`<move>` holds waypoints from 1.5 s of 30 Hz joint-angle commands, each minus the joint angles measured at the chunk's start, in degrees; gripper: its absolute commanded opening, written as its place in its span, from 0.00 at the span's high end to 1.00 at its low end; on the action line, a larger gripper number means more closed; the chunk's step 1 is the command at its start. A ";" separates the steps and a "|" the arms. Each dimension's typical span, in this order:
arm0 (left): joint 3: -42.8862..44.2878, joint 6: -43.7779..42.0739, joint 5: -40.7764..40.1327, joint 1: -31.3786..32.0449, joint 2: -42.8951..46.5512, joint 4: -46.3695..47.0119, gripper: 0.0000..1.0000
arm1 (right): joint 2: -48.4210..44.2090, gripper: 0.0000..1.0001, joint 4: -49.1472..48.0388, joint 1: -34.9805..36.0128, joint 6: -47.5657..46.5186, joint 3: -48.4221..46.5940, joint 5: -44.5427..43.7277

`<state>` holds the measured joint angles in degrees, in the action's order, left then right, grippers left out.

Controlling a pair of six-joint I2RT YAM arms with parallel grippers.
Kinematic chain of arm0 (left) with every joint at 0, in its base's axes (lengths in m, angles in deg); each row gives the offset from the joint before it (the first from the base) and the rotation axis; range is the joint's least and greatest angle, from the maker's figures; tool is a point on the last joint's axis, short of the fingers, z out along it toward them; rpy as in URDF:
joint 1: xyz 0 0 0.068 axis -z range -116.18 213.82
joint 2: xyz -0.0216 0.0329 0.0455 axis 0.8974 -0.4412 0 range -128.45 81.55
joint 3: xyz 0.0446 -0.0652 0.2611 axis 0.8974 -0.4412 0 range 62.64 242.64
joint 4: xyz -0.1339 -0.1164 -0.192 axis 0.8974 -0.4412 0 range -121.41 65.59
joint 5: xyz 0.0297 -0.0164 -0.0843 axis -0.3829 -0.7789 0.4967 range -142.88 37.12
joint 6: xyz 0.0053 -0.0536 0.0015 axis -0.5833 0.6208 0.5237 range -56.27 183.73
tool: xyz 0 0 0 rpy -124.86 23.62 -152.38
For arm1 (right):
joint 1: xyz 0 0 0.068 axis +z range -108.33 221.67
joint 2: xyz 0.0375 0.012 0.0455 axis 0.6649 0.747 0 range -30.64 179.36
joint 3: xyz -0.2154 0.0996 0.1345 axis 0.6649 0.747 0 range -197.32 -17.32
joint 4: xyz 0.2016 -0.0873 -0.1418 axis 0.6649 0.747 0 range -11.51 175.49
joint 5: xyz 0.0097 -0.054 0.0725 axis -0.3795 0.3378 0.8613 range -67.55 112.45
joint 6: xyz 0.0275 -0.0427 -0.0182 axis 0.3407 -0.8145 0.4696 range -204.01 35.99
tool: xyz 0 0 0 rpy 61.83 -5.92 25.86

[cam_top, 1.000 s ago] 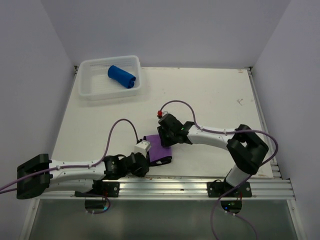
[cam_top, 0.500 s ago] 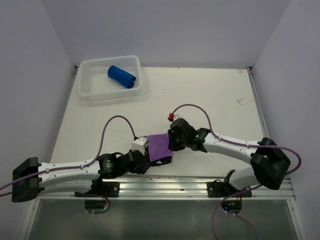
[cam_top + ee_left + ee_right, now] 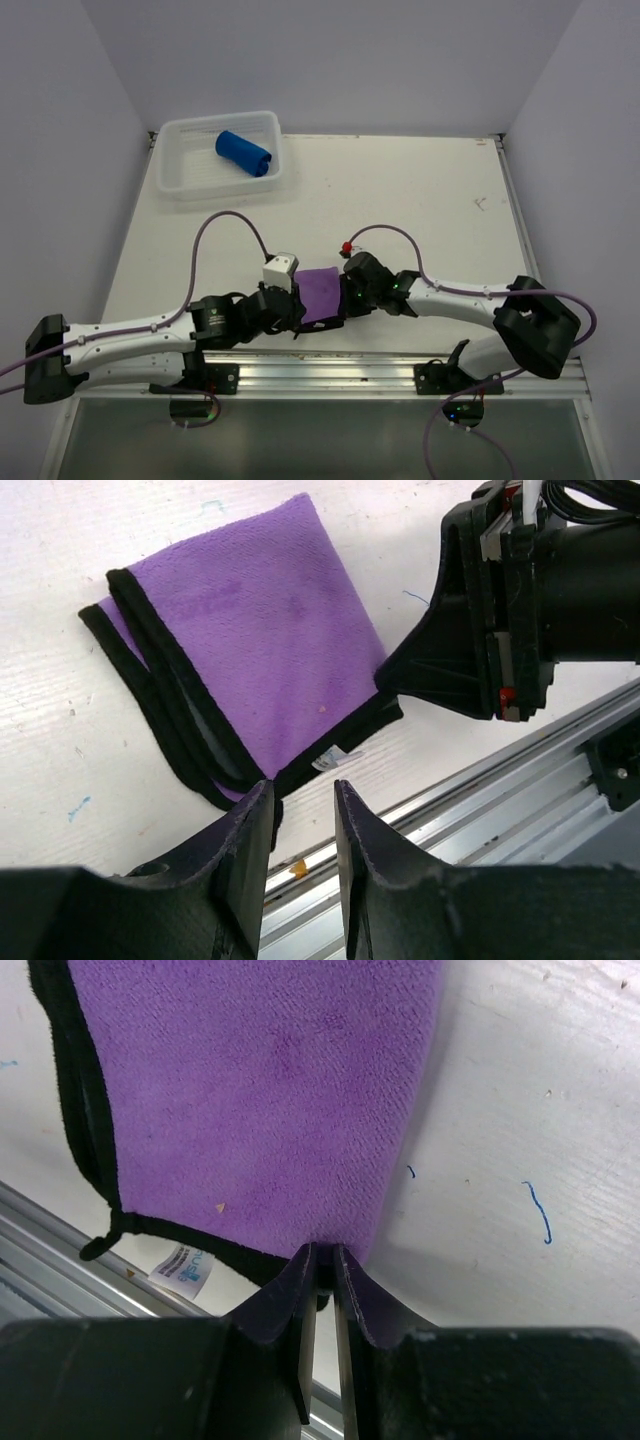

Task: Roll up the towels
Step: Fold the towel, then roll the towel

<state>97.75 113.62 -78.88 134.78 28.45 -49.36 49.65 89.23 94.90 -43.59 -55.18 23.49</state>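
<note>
Right gripper (image 3: 322, 1252) has its two fingers pinched together on the purple towel (image 3: 260, 1090), biting its plain edge beside a black-trimmed corner. Left gripper (image 3: 303, 792) stands with fingers apart at another black-trimmed corner of the towel, which lies folded flat at the table's (image 3: 420, 190) near edge, about mid-width. The blue towel (image 3: 243, 153) lies rolled in the white basket (image 3: 222, 186) at the far left corner.

Both arms (image 3: 130, 335) are white with black joints (image 3: 212, 318), trailing lilac cables (image 3: 225, 225).
</note>
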 commanded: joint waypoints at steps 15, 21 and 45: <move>10.58 -11.30 10.79 -14.17 -18.52 17.74 0.66 | -15.24 0.64 3.23 0.91 4.30 3.32 -8.15; 17.34 -13.33 13.96 -16.03 -27.31 18.44 0.63 | -23.33 0.65 3.58 0.82 14.91 11.04 -15.34; 30.89 -17.11 10.18 -15.94 -51.66 11.59 0.55 | -20.35 0.67 -6.08 0.91 21.27 20.29 -12.20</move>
<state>125.79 97.53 -66.80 118.95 -21.78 -37.36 28.69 86.42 95.63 -23.37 -36.04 10.53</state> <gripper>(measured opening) 0.456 0.332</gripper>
